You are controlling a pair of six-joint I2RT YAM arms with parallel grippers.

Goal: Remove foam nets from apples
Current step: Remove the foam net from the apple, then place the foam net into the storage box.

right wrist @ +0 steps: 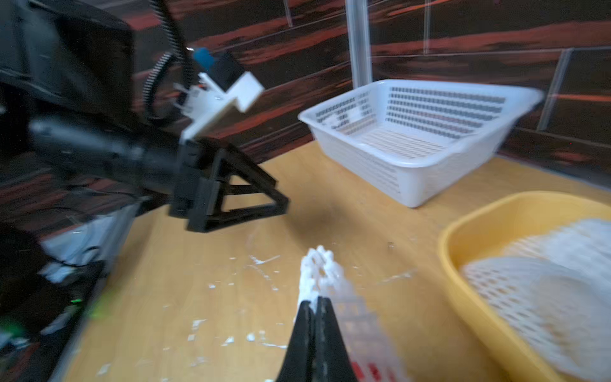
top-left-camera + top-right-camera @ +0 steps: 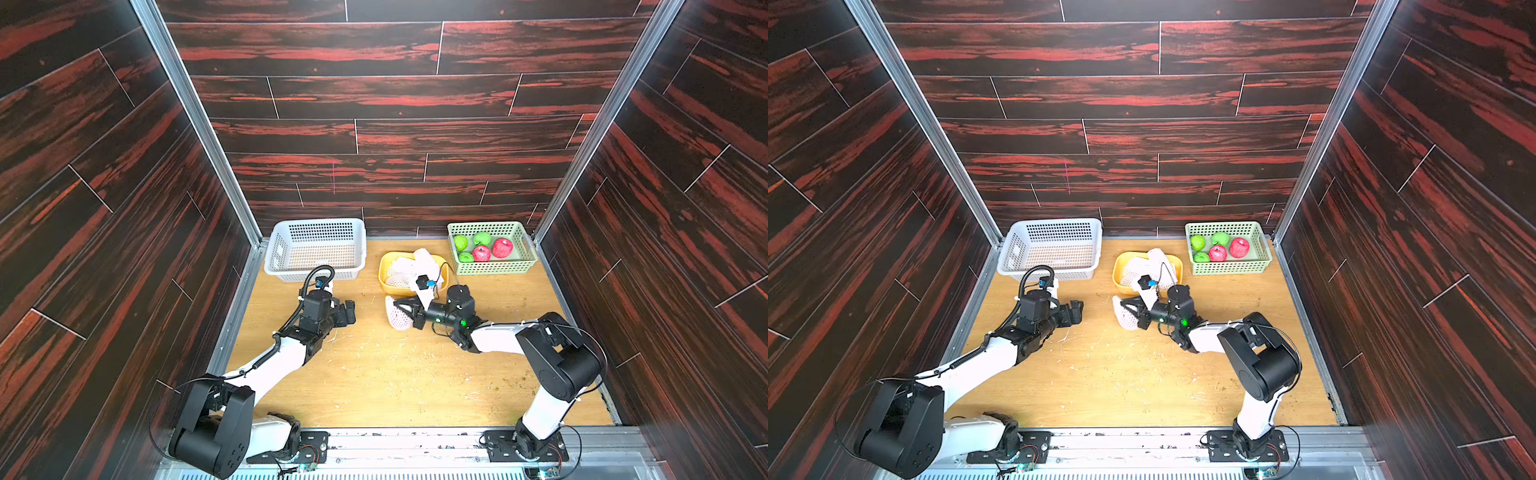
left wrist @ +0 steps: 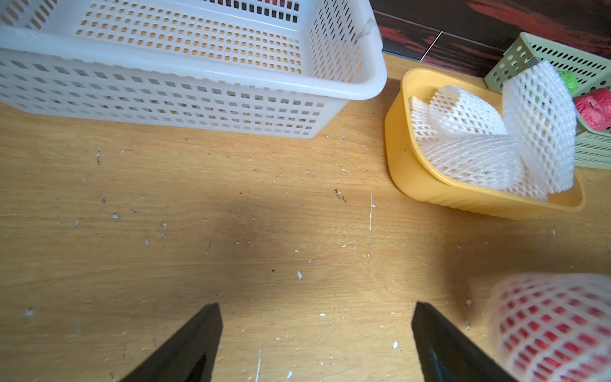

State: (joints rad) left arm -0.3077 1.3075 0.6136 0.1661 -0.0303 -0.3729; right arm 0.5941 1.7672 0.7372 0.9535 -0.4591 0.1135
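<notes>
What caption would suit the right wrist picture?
Right hand pinches the white foam mesh net sleeving a round red apple.

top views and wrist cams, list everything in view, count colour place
white perforated plastic basket: one, white, back of the table, left arm's side, empty
yellow plastic tub: one, yellow, back middle
loose white foam mesh nets: several, white, piled in the tub
green perforated plastic basket: one, pale green, back, right arm's side
bare green apples: three, green basket
bare red apples: two, green basket
netted red apple: one, red under white mesh, in front of the tub
wooden table: one, light brown, flecked with white crumbs
left claw: one, black, open over bare table
right claw: one, black, shut on the apple's mesh sleeve
</notes>
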